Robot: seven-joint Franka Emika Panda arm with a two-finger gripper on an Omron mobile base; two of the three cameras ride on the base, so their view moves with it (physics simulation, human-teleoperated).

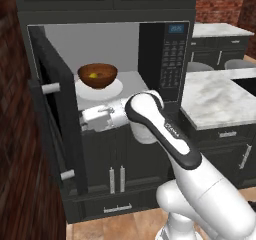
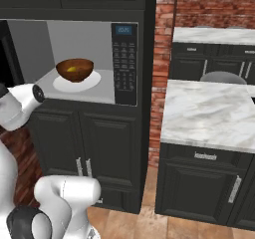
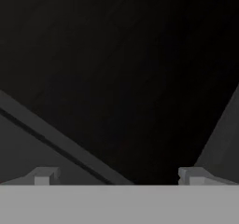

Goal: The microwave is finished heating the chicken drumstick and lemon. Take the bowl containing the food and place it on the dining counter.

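The microwave (image 1: 172, 54) (image 2: 124, 63) stands open, its door (image 1: 56, 109) swung out to the left. Inside, the reddish-brown bowl (image 1: 98, 77) (image 2: 74, 70) sits on a flat white plate (image 1: 116, 89) (image 2: 92, 81). A yellow lemon (image 1: 94, 75) (image 2: 72, 69) shows in the bowl; the chicken drumstick is hidden by the bowl's wall. My gripper (image 1: 84, 121) (image 3: 116, 176) is open and empty, below the bowl at the microwave's front lip, pointing left at the dark door. The dining counter (image 1: 210, 101) (image 2: 209, 113) lies to the right.
Dark cabinet doors with silver handles (image 1: 116, 179) (image 2: 82, 166) sit under the microwave. A brick wall (image 2: 164, 59) stands right of it, with another marble counter (image 1: 220, 30) (image 2: 214, 34) behind. A grey stool (image 2: 223, 77) stands beyond the dining counter.
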